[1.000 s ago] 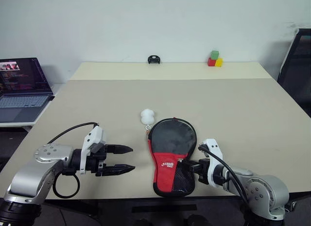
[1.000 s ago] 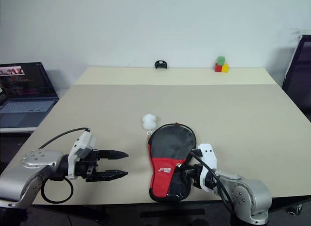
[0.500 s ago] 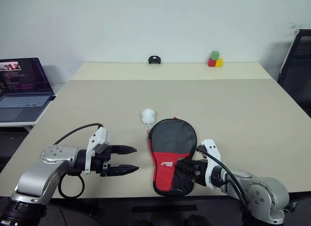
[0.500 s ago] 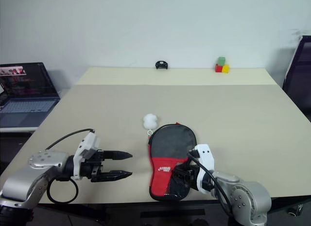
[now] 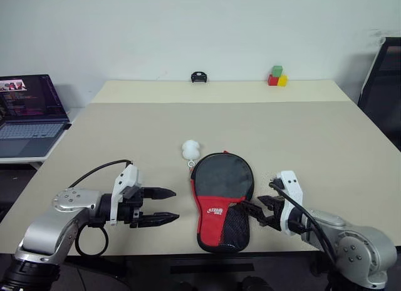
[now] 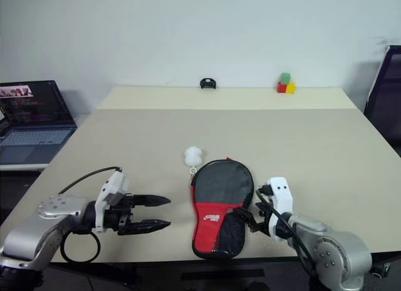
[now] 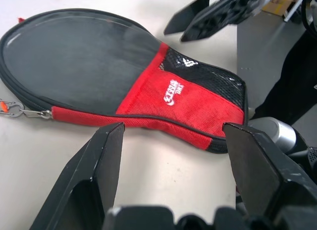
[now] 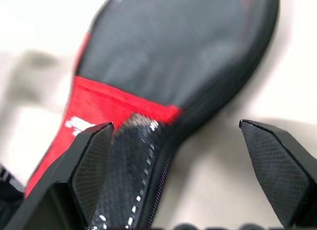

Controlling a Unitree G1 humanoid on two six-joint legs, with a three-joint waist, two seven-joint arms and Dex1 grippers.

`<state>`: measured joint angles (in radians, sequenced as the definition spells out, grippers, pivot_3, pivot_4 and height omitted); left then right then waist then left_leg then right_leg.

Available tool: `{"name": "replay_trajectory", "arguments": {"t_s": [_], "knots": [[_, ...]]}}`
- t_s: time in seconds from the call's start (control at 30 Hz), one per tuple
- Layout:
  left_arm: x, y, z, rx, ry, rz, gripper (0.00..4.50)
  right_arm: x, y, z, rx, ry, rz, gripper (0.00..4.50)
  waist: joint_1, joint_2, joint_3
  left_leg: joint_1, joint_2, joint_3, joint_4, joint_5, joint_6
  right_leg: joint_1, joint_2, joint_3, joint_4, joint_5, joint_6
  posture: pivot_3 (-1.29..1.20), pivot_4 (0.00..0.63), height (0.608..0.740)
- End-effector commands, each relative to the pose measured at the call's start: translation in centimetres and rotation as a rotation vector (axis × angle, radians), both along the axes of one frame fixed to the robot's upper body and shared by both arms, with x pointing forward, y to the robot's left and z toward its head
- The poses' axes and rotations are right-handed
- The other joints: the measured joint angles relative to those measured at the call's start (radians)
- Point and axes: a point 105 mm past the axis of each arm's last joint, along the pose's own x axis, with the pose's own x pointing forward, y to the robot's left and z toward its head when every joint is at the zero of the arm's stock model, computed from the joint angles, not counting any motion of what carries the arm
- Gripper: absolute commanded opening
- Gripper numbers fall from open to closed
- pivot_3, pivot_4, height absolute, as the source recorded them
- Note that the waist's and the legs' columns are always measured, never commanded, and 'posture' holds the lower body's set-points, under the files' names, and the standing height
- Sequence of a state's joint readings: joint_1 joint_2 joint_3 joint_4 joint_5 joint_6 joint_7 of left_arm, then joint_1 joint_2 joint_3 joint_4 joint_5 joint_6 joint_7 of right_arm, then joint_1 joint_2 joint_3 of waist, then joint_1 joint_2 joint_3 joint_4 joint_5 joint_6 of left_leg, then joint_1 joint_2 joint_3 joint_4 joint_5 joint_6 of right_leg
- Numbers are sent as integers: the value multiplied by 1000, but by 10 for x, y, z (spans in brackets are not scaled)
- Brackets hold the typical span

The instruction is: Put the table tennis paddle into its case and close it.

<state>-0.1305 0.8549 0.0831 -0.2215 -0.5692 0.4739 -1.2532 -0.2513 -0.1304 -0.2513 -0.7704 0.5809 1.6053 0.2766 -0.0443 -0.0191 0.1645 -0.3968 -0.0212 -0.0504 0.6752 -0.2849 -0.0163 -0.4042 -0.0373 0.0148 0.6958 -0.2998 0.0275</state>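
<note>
The case (image 5: 222, 200) is soft cloth: a matt black fabric over its round part, a woven red panel with a white printed logo, and a coarse black mesh pocket at the narrow end. A ribbed zipper band runs round its rim, ending in a small shiny metal ring pull (image 7: 15, 111). The table (image 5: 326, 134) is smooth, matt beige board. The left gripper (image 5: 161, 206) has matt black plastic fingers (image 7: 94, 175) with flat, smooth faces; the right gripper (image 5: 258, 214) has black pads (image 8: 277, 165) with a fine diamond texture. Both wrists have glossy white plastic shells, and the forearms are brushed silver metal. At the upper centre of the frame, the blocks (image 5: 277, 77) look like glossy plastic.
</note>
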Motion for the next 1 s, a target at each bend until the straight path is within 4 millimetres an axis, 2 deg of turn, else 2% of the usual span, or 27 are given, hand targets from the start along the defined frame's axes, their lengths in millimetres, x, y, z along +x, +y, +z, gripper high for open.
{"name": "replay_trajectory", "arguments": {"t_s": [0.03, 0.13, 0.23, 0.47, 0.57, 0.7, 0.9, 1.0], "knots": [[6, 1, 11, -27, -60, 51, 3454, 4, 8, 28, -11, -149, 102, 4473, 0, 0, 0, 0, 0, 0, 0, 0, 0, 0, 0, 0, 0, 0, 0, 0, 150, 740], [19, 5, 15, -41, -104, 144, 3454, 13, 13, 39, -49, -240, 162, 4473, 0, 0, 0, 0, 0, 0, 0, 0, 0, 0, 0, 0, 0, 0, 0, 0, 150, 740], [37, 12, 19, -43, -168, 274, 3454, 30, 19, 38, -96, -287, 187, 4473, 2, 0, 0, 0, 0, 0, 0, 0, 0, 0, 0, 0, 0, 0, 0, 0, 150, 740], [46, 13, 18, -65, -190, 366, 3454, 60, 54, 26, -102, -339, 261, 4473, -1, 0, 0, -1, 0, 0, 0, 0, 0, 0, 0, 0, 0, 0, 0, 0, 150, 740], [54, 19, 16, -52, -210, 434, 3454, 65, 72, 14, -128, -360, 324, 4473, 0, 0, 0, -1, 0, 0, 1, 0, 0, -1, 0, 0, 0, 0, 0, 0, 150, 740], [60, 22, 19, -48, -232, 488, 3454, 68, 85, -2, -146, -354, 369, 4473, 4, 0, 0, -1, 0, 0, 1, 0, 0, -1, 0, 0, 0, 0, 0, 0, 150, 740], [68, 25, 20, -22, -238, 540, 3454, 71, 84, -24, -202, -326, 372, 4473, 7, 0, 0, -1, 0, 0, 1, 0, 0, -1, 0, 0, 0, 0, 0, 0, 150, 740], [74, 25, 19, -42, -195, 571, 4063, 71, 84, -25, -189, -318, 362, 4500, 7, -1, 0, 0, 0, 0, 1, 0, 0, 0, 0, 0, 0, 0, 0, 0, 150, 740]]}}
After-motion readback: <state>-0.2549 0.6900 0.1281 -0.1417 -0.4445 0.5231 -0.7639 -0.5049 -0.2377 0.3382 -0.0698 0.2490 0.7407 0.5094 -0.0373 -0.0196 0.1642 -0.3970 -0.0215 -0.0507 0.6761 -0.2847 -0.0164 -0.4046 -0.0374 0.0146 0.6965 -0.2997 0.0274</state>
